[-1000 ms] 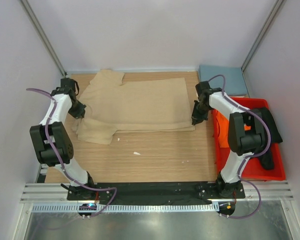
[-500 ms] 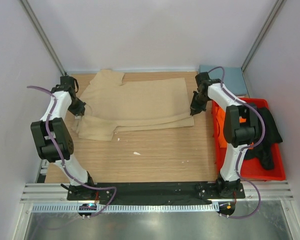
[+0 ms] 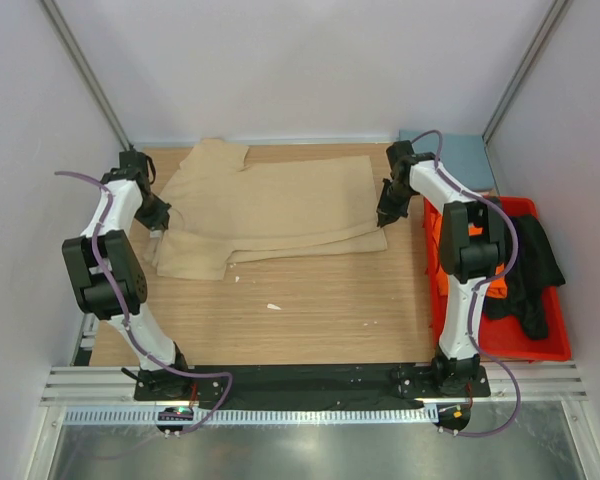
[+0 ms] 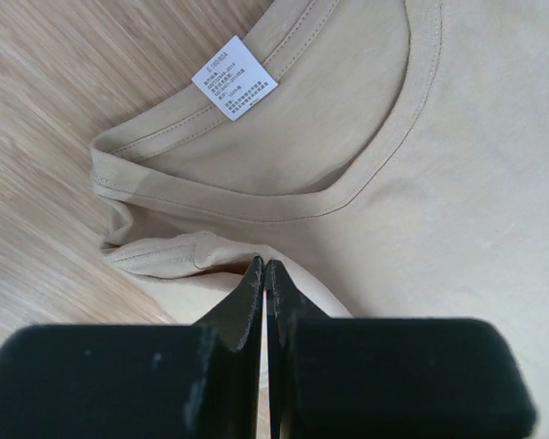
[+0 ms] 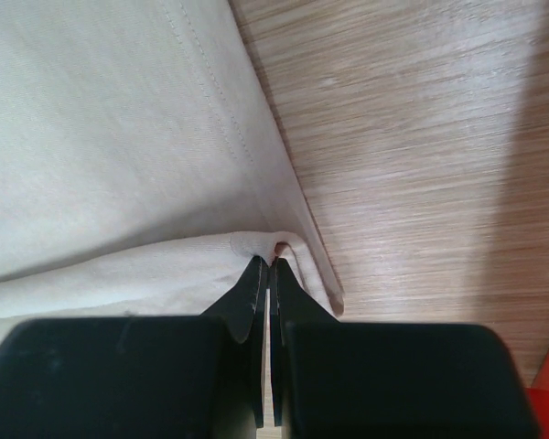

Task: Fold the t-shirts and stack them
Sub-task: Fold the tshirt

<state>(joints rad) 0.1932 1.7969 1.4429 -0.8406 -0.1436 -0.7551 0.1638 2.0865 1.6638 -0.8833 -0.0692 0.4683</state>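
Your left gripper [image 3: 158,230] is clenched on the tan t-shirt [image 3: 270,205] beside its collar, at 9 o'clock. Your right gripper [image 3: 383,220] pinches its hem corner at 3 o'clock. The shirt lies spread over the table [image 3: 310,310], toward 12 o'clock.

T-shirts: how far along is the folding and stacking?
Looks done: the blue-grey shirt lies flat and folded at the far right corner. In hand: the tan shirt, spread on the table, with left jaws shut on its collar end and right jaws on its hem end. Remaining: the orange shirt and black shirt sit crumpled in the red bin.
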